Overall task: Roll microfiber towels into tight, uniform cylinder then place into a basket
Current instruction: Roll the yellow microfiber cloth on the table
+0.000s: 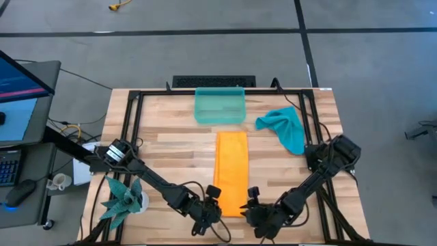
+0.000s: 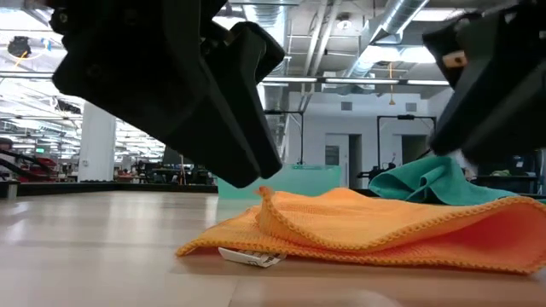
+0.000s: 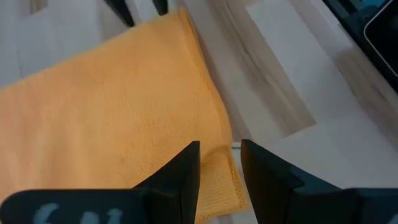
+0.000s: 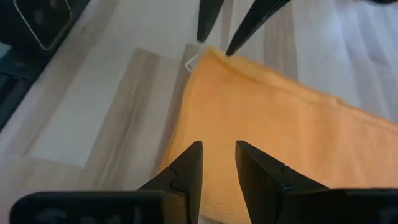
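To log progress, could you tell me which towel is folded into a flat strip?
The orange towel, folded into a long strip below the basket; the teal towel lies crumpled.

A wooden table [image 1: 177,147] of pale planks carries a black frame [image 1: 133,113] along its edges. At its left front corner stands a spiky teal plant [image 1: 123,198] in a white pot. Off the left side — a monitor [image 1: 20,82], a keyboard [image 1: 8,167], a mouse [image 1: 20,193] and a white mug [image 1: 60,182]. The floor [image 1: 205,41] is grey, crossed by dark lines — with a small yellow object [image 1: 119,6] lying on it.
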